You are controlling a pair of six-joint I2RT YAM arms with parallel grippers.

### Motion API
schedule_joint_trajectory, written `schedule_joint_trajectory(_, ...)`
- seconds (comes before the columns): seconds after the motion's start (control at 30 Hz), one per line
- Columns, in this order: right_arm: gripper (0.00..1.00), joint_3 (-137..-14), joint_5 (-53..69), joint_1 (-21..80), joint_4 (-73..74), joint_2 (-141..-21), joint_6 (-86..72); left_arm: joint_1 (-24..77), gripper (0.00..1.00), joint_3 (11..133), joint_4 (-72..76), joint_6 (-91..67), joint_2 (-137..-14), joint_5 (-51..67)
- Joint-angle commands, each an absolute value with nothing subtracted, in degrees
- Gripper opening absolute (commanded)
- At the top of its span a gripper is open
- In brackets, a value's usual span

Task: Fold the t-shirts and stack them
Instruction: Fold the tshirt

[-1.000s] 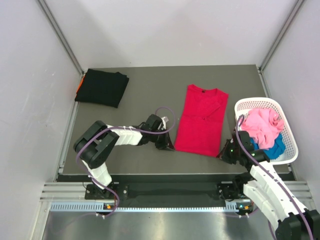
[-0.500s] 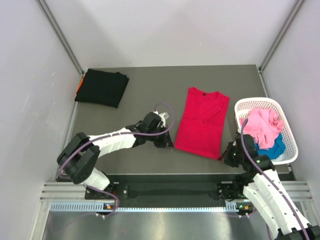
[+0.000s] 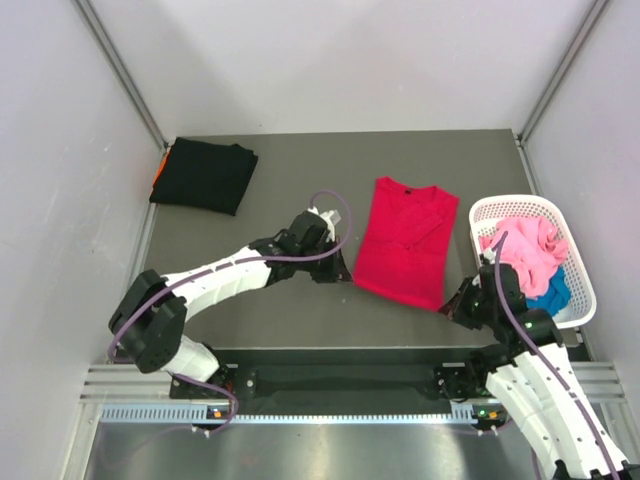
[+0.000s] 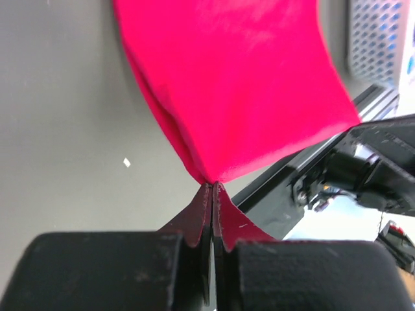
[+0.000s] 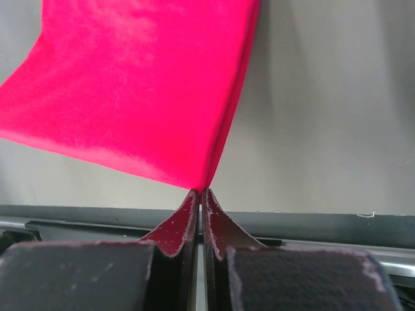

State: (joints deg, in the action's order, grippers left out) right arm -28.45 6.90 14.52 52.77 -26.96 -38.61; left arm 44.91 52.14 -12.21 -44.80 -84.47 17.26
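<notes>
Since the earlier frames both arms have lifted the lower hem of the red t-shirt [image 3: 405, 243] a little, and the left arm is now more stretched out. We see the left gripper [image 4: 213, 193] pressed together on the lower left corner of the hem, and the right gripper [image 5: 200, 194] pressed together on the lower right corner. In both wrist views the cloth spreads away from the closed jaws as a smooth sheet with soft creases. The shirt lies at centre right of the overhead view, collar toward the top, its sleeves turned in so that it forms a long rectangle. We judge that the step in hand is folding the hem up toward the collar. A black t-shirt [image 3: 205, 175] lies folded as a neat rectangle at upper left, with an orange edge [image 3: 160, 170] showing at its left side, so we think two shirts are finished. A pink t-shirt [image 3: 525, 245] and a blue one [image 3: 550, 297] lie crumpled in the white lattice basket [image 3: 500, 207] at right, not yet folded. The cloth looks soft and matte, the table [image 3: 300, 170] grey and flat, the basket rigid and full of holes.
</notes>
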Motion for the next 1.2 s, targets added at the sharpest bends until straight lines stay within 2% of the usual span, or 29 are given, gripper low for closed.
schedule_joint_trajectory(0.0,0.00,-33.3,5.0,15.2,52.6,-28.6,-38.4,45.0,0.00,57.7,-14.0,-43.7,-84.1,15.1)
schedule_joint_trajectory(0.4,0.00,-44.7,-5.9,15.1,45.6,-42.2,-31.4,43.0,0.00,78.7,-19.3,-38.9,-98.3,9.0)
schedule_joint_trajectory(0.63,0.00,-49.6,-11.5,14.9,38.9,-51.8,-26.2,41.1,0.00,95.0,-24.2,-35.9,-109.8,10.1)
schedule_joint_trajectory(0.8,0.00,-54.2,-11.7,13.8,34.3,-57.9,-24.6,38.0,0.00,100.2,-20.2,-37.1,-113.5,11.5)
schedule_joint_trajectory(1.17,0.00,-59.9,-9.8,10.1,25.4,-69.3,-23.6,32.3,0.00,105.7,-4.1,-40.2,-123.0,24.1)
